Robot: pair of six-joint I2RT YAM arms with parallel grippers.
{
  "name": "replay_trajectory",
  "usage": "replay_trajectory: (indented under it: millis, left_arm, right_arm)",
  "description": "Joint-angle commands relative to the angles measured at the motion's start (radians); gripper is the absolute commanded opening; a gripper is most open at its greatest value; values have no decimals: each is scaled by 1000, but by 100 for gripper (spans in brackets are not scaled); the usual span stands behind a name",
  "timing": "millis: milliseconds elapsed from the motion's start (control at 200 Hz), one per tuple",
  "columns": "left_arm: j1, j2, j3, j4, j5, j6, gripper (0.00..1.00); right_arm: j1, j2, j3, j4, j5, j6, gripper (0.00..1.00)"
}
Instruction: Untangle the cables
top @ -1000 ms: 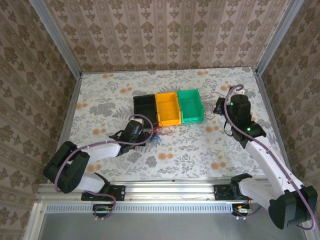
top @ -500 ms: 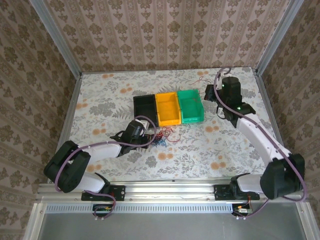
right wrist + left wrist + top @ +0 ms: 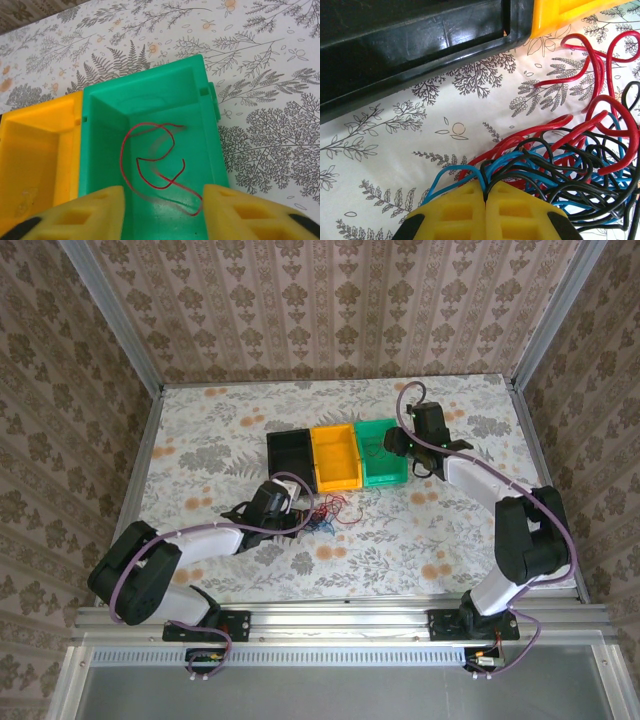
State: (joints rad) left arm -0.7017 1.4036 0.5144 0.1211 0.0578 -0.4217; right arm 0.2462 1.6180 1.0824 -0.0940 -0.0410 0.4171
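A tangle of red, blue and black cables [image 3: 326,512] lies on the table in front of the bins. My left gripper [image 3: 291,504] is at its left edge. In the left wrist view the yellow pads [image 3: 455,215] are pressed together, pinching blue and black strands of the cables [image 3: 570,155]. My right gripper [image 3: 400,443] hangs over the green bin [image 3: 384,476], jaws open and empty [image 3: 162,200]. A single red cable [image 3: 155,155], partly blurred, lies loose inside the green bin [image 3: 145,76] below the open jaws.
Three bins stand in a row mid-table: black [image 3: 290,452], yellow [image 3: 336,480] and green. The black bin's wall [image 3: 420,40] is just beyond the tangle. Patterned walls and metal rails enclose the table [image 3: 200,430].
My right gripper has swung left from the table's right side to over the green bin and opened; the red cable it carried now lies in the bin. The left gripper stayed put.
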Motion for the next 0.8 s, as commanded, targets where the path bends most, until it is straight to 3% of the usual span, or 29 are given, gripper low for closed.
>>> replay_trajectory:
  millis: [0, 175, 355, 540, 795]
  left_arm:
    - [-9, 24, 22, -26, 21, 22, 0]
    - [-10, 34, 26, -20, 29, 27, 0]
    - [-11, 66, 38, -19, 47, 30, 0]
    - [-11, 75, 45, -23, 56, 34, 0]
    - [-15, 67, 42, -31, 56, 35, 0]
  right_arm:
    - [4, -48, 15, -17, 16, -8, 52]
    - [46, -147, -68, -38, -24, -58, 52]
    - [200, -191, -148, -78, -114, -109, 52]
    - [338, -124, -199, -39, -180, -79, 50]
    - [352, 42, -143, -17, -129, -68, 45]
